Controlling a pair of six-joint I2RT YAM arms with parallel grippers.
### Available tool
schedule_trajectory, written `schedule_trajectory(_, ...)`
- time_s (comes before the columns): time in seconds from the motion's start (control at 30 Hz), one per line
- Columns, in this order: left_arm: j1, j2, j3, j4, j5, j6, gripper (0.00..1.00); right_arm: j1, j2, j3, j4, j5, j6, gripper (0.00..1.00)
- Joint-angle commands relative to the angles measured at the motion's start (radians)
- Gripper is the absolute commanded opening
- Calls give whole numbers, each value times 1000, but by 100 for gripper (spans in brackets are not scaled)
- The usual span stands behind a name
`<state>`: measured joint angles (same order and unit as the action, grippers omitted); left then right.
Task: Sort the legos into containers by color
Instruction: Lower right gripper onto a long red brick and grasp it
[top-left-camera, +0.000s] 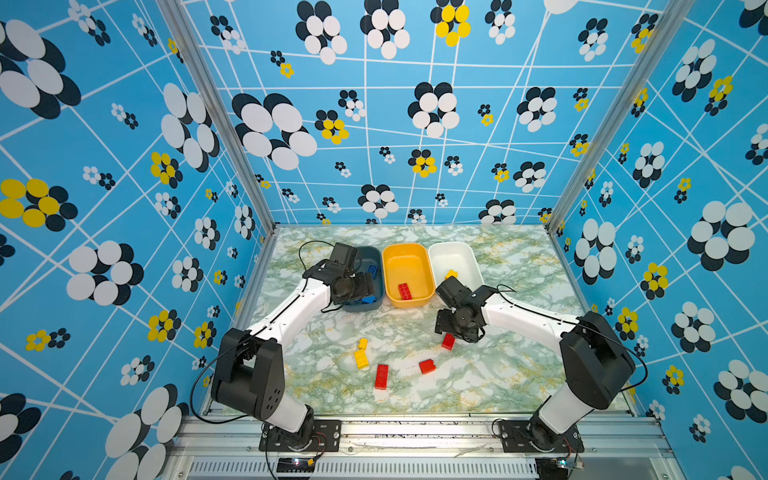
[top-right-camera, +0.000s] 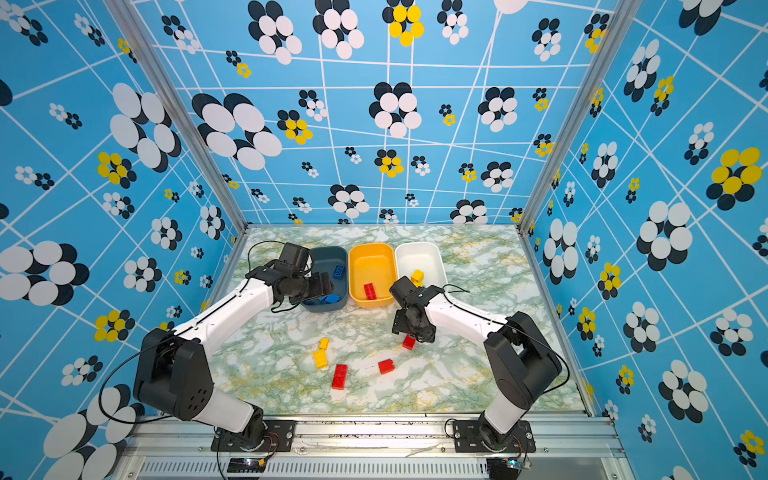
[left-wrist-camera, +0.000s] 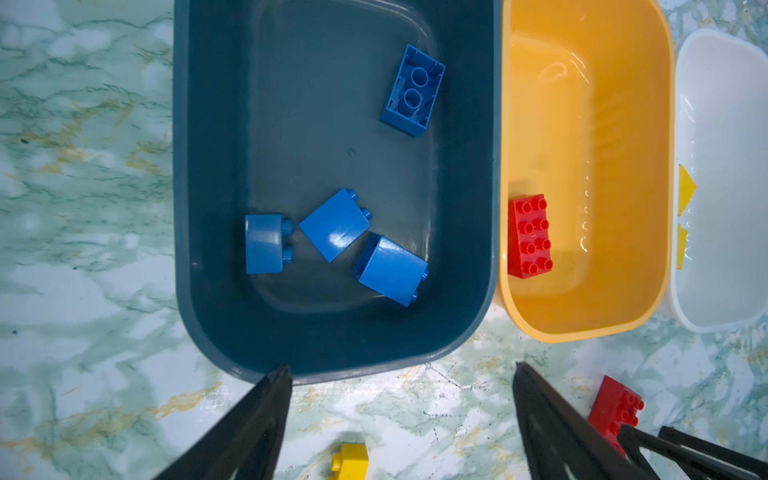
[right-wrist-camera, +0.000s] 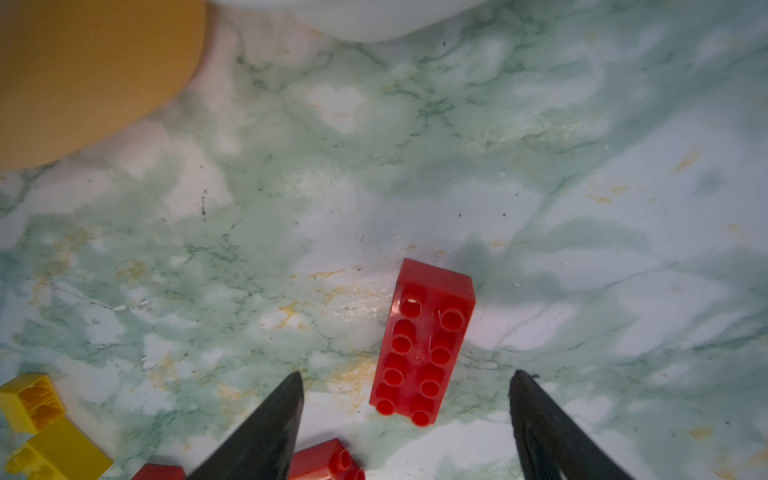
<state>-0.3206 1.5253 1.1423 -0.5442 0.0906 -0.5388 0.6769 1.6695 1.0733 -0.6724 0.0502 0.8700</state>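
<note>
You had your left gripper (left-wrist-camera: 402, 374) hanging over the near end of the teal tub (left-wrist-camera: 208, 166), jaws spread wide with nothing between them. Four blue bricks (left-wrist-camera: 334, 224) lay in that tub, so the spot suited letting blue go. Your right gripper (right-wrist-camera: 407, 376) stood low over a red oblong brick (right-wrist-camera: 424, 345) on the table (top-left-camera: 519, 270), jaws parted to either side and gripping nothing, lined up, I judge, for a pinch across its narrow width. The orange tub (top-left-camera: 405, 253) held one red brick (top-left-camera: 405, 291) and the white tub (top-left-camera: 453, 253) two yellow bricks (top-left-camera: 451, 274), so red belonged in orange. Two yellow bricks (top-left-camera: 360, 358), another red oblong (top-left-camera: 381, 376) and a short red brick (top-left-camera: 427, 366) lay loose nearer the arm bases. The table was glossy green-veined marble print, probably slippery. Blue flowered walls (top-left-camera: 124, 124) on an aluminium frame (top-left-camera: 415, 432) closed the cell.
</note>
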Motion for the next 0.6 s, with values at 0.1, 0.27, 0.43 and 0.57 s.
schedule_trajectory(0.1, 10, -54, -33, 14, 21, -21, 87, -7, 50, -18, 33, 1, 20, 76)
schedule_trajectory(0.27, 9, -61, -35, 10, 20, -22, 88, -8, 83, -14, 31, 3, 18, 72)
schedule_trajectory(0.43, 14, -63, -33, 9, 21, -22, 88, -7, 104, -14, 26, 6, 18, 65)
schedule_trajectory(0.57, 15, -64, -33, 9, 22, -22, 89, -8, 110, -10, 21, 12, 15, 59)
